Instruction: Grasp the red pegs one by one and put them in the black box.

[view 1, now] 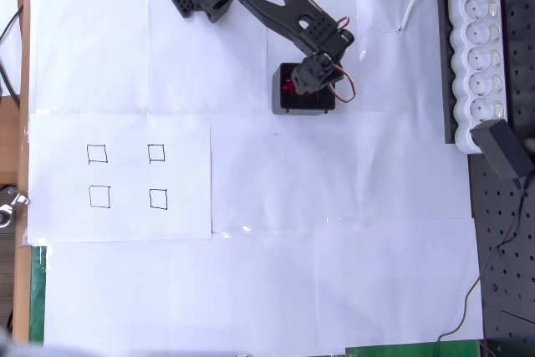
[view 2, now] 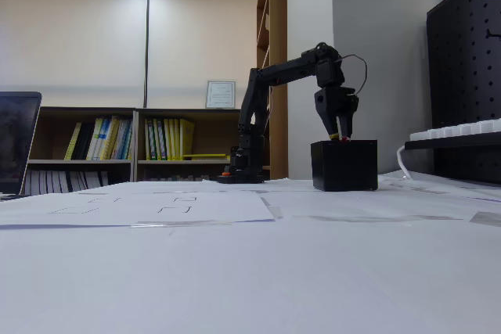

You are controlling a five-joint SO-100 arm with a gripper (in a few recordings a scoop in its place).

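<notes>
Hand [view 2: 342, 135] directly above box [view 2: 344, 166], tips at its rim, clamped on red peg [view 1: 289, 85] | box on counter [view 1: 334, 206] beside arm base | risk: peg strikes rim and bounces out if released off-centre

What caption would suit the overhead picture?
Robot arm's pincer poised over the black box, red showing inside.

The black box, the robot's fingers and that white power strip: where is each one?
black box [view 2: 344, 166]: fixed view, on its front wall.
fingers [view 2: 341, 128]: fixed view, on a fingertip just above the box rim.
white power strip [view 1: 476, 48]: overhead view, on its socket face.
</notes>
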